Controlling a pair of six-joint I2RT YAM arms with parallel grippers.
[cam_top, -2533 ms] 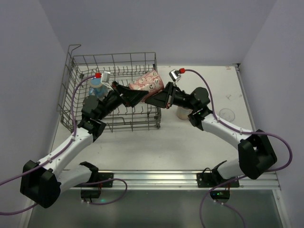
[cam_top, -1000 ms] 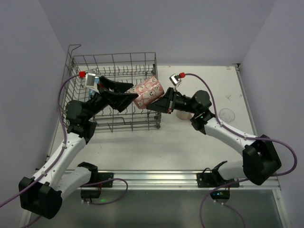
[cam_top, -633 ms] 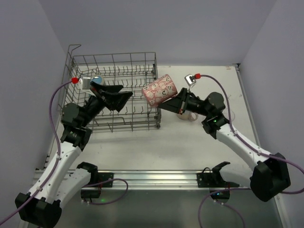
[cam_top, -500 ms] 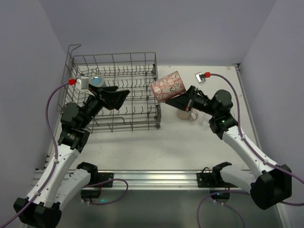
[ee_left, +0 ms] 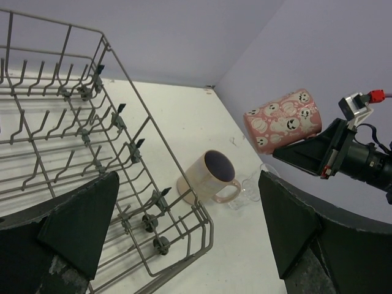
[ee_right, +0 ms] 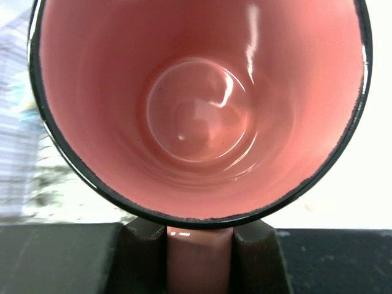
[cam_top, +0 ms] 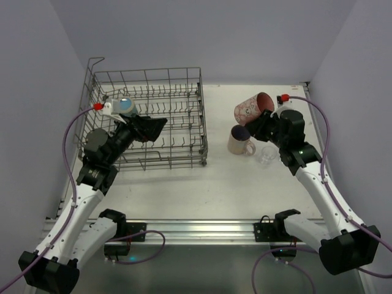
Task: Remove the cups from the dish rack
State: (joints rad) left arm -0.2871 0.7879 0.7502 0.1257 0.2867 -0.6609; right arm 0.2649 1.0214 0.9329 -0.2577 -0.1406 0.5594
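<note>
**Pink mug held aloft beside the rack**

The right gripper (ee_right: 199, 260) had its jaws pinched on the handle of a pink mug (cam_top: 252, 108) printed with faces. It held the mug tilted in the air above the tabletop (cam_top: 184, 184), to the right of the dish rack (cam_top: 177, 92). Below it a pale mug (cam_top: 240, 142) and a clear tumbler (cam_top: 266, 154) stood just beside each other. The left gripper (cam_top: 152, 128) hung over the rack, jaws spread wide.

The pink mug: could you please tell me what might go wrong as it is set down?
The right gripper pinches the pink mug by its handle only, tilted, so it could swivel or slip. The cream mug and tumbler stand close by; setting down there may knock them.
</note>
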